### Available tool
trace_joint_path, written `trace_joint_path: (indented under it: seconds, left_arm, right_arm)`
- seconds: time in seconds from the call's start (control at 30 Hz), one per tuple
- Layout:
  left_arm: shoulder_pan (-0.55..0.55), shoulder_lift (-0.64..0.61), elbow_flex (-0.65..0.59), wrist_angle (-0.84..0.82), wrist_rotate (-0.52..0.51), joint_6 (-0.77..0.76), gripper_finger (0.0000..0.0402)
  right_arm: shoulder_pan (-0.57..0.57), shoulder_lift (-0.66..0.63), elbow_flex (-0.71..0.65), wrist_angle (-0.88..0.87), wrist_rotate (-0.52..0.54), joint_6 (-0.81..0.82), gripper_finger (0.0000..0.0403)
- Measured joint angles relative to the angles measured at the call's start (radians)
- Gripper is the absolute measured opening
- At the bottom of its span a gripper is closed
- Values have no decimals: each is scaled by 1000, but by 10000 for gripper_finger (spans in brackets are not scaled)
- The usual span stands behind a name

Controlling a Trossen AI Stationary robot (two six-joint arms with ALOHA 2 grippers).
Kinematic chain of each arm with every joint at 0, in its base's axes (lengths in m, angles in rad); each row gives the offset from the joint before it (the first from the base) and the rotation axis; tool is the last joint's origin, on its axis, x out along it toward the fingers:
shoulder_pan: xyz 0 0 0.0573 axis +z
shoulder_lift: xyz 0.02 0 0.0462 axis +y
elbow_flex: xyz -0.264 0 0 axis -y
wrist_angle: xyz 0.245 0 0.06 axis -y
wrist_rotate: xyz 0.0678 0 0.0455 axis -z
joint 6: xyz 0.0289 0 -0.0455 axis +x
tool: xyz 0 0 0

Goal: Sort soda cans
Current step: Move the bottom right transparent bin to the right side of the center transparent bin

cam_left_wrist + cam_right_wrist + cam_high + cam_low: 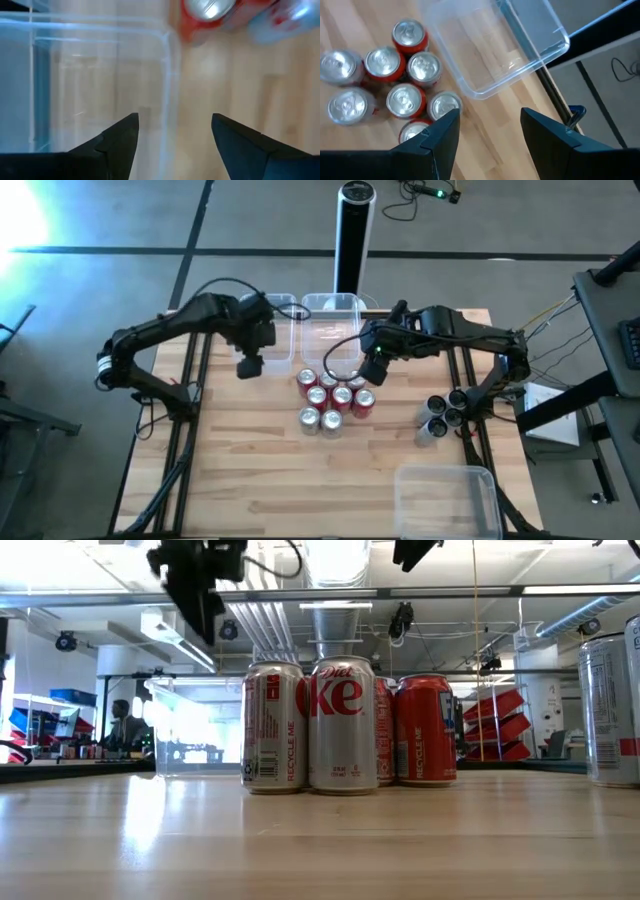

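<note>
Left arm reaches in over the table's far side, wrist bent down, left claw (250, 366) hanging above the edge of a clear tub (283, 330); fingers spread apart, nothing between them. Right arm stretches across from the other side, right claw (373, 371) hovering partly open and empty, a second clear tub (495, 45) just beyond its fingertips. The cluster of red and silver cans (332, 398) stands upright, long axes vertical, tops up, between and just nearer than both claws. Silver cans (442, 414) sit well off past the right claw, near a third tub (445, 495).
</note>
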Motion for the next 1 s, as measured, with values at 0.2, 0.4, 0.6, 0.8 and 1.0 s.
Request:
trace_joint_path:
  seconds: [0.2,0.4,0.6,0.8,1.0]
  left_arm:
    - [-2,-70,70,16,158,-92,231]
    - [-2,-202,17,264,389,-133,231]
    - [-3,-309,-123,606,584,-219,231]
    - [-36,-378,-295,753,669,-254,231]
    - [-73,-399,-424,881,674,-277,231]
  right_arm:
    - [94,1,-15,1,10,238,206]
    - [198,2,-43,0,9,621,218]
    - [322,2,-91,-1,1,945,270]
    - [456,3,-153,24,-88,1304,339]
    - [582,66,-158,51,-249,1621,363]
